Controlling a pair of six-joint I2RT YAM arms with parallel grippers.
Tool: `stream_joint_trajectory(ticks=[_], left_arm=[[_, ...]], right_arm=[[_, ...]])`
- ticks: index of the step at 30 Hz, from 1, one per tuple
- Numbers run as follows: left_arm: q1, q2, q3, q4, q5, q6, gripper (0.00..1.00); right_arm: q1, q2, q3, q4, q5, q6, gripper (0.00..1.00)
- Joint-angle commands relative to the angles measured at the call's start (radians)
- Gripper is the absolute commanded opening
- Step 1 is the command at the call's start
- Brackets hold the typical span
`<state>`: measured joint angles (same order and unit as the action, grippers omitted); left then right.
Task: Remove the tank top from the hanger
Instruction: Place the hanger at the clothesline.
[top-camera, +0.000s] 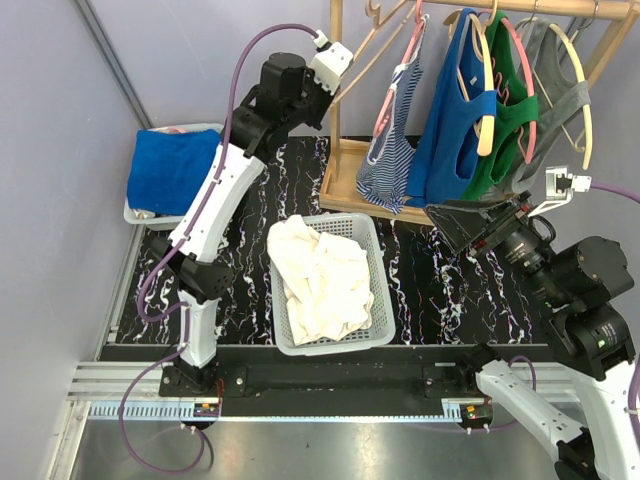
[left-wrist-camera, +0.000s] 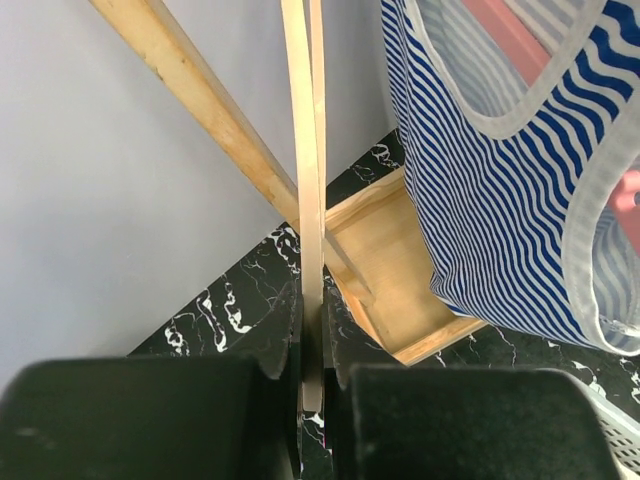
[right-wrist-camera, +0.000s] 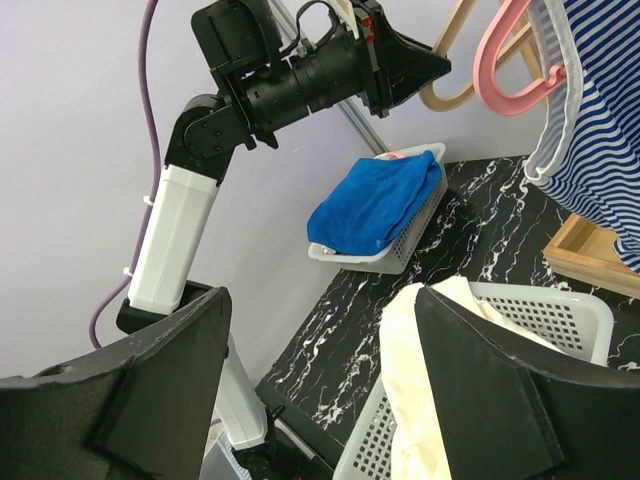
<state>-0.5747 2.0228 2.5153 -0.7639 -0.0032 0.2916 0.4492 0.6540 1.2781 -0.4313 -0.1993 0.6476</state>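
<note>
Up by the rack (top-camera: 345, 185), the left claw (left-wrist-camera: 312, 352) is clenched on a thin wooden hanger (left-wrist-camera: 305, 150). Just beside it, the striped tank top (top-camera: 393, 140) hangs from a pink hanger (right-wrist-camera: 497, 90). The right claw (right-wrist-camera: 320, 345) is released and holds nothing, over the desk (top-camera: 430, 290) near a basket (top-camera: 376, 275) of white cloth (top-camera: 315, 275).

Left pincer (left-wrist-camera: 312, 375) clamped, right pincer (right-wrist-camera: 320, 350) agape.
</note>
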Motion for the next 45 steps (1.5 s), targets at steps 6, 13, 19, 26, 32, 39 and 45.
stream_joint_trajectory(ticks=[6,13,19,26,32,39,45], left_arm=[[-0.008,0.017,0.080,-0.020,0.068,0.058,0.00],[0.001,0.056,0.091,0.029,0.042,0.009,0.00],[0.035,0.022,0.070,0.196,0.008,-0.114,0.00],[0.049,0.030,0.051,0.170,-0.027,-0.104,0.00],[0.053,0.056,0.050,0.117,-0.001,-0.111,0.00],[0.052,0.071,0.036,0.002,0.124,-0.089,0.00],[0.052,0.040,0.002,-0.026,0.172,-0.085,0.00]], right_arm=[[0.000,-0.014,-0.002,0.037,0.006,0.021,0.82],[0.002,-0.048,0.007,0.008,0.014,0.024,0.82],[0.000,-0.054,-0.006,0.000,0.012,0.030,0.81],[0.000,-0.047,-0.005,0.003,0.005,0.035,0.81],[0.000,-0.053,0.009,0.002,0.003,0.038,0.81],[-0.001,-0.051,0.017,0.002,0.000,0.049,0.80],[-0.001,-0.042,0.020,0.006,-0.011,0.055,0.80]])
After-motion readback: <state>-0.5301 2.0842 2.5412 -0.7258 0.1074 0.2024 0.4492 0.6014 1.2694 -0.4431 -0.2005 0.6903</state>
